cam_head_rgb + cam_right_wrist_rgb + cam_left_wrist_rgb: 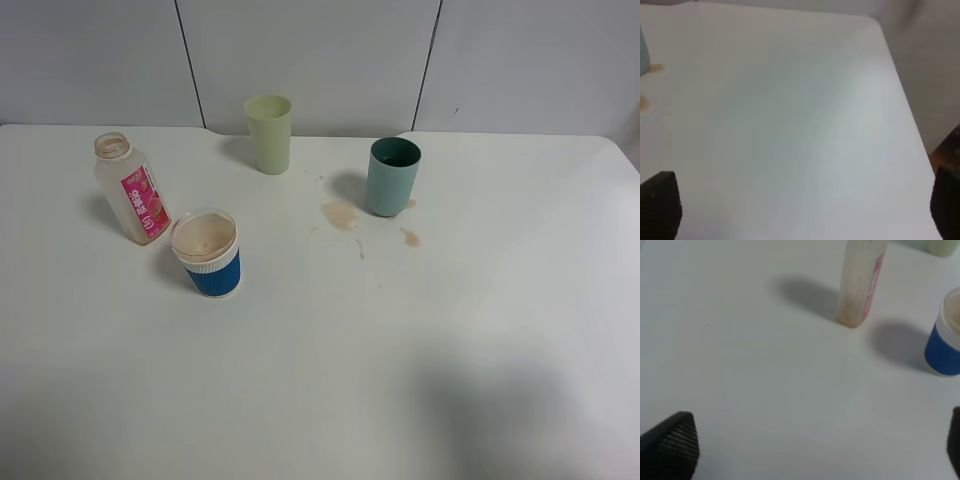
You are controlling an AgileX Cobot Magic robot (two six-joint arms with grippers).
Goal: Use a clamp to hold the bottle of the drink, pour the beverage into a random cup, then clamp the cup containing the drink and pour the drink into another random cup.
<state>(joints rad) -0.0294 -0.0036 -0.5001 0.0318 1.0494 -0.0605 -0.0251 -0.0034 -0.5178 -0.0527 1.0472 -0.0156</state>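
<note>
The clear bottle [132, 190] with a pink-red label stands capless at the left of the table, also seen as bottle [860, 282] in the left wrist view. Just right of it sits the short blue-banded cup [206, 253], brownish inside; cup [945, 340] shows at that view's edge. The teal tumbler [392, 176] stands right of centre. Of the beverage I see only a brown tint in the cup and at the bottle's base, and brown spots on the table. My left gripper [812, 450] is open, short of the bottle. My right gripper [802, 205] is open over bare table. Neither arm shows in the high view.
A pale yellow-green tumbler [268, 133] stands at the back centre. Brown spill spots [340, 214] lie beside the teal tumbler. The table's right edge [905, 100] runs close to my right gripper, with a drop beyond it.
</note>
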